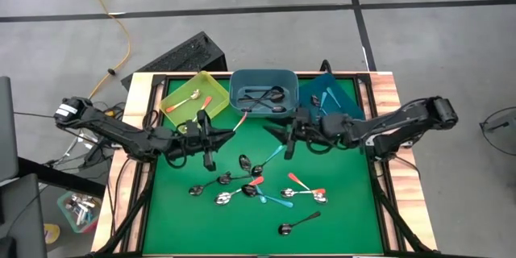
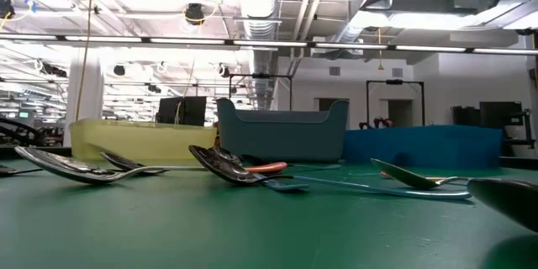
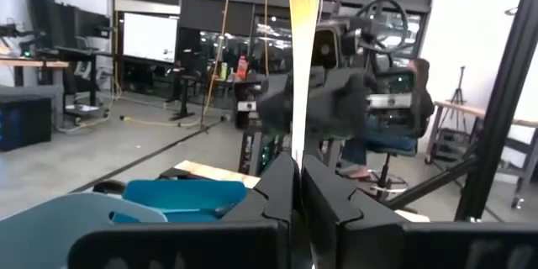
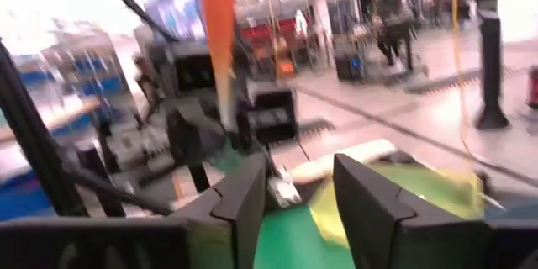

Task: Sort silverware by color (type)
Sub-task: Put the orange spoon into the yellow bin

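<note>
My left gripper point(image 1: 224, 129) hovers over the green mat's far middle, shut on an orange-handled spoon point(image 3: 303, 59), which also shows in the right wrist view point(image 4: 220, 42). My right gripper point(image 1: 278, 133) faces it from the right, open point(image 4: 298, 210), with nothing between its fingers. Several more spoons point(image 1: 258, 185) with orange, teal or dark handles lie flat on the mat point(image 1: 339, 210). A few spoons lie in the yellow bin point(image 1: 192, 97) and several dark ones in the dark teal bin point(image 1: 264, 90). My left gripper pinches the spoon's orange handle point(image 3: 299, 147) between its two fingers. The fingers come about level from the table's left. The handle stands up above them, clear of the mat. The fingers hide the bowl end.
Three bins line the far edge: yellow, dark teal and blue point(image 1: 326, 97). A wooden frame point(image 1: 391, 129) rims the mat. The two grippers stand close together, just in front of the teal bin. The mat's near strip point(image 1: 242, 238) is bare.
</note>
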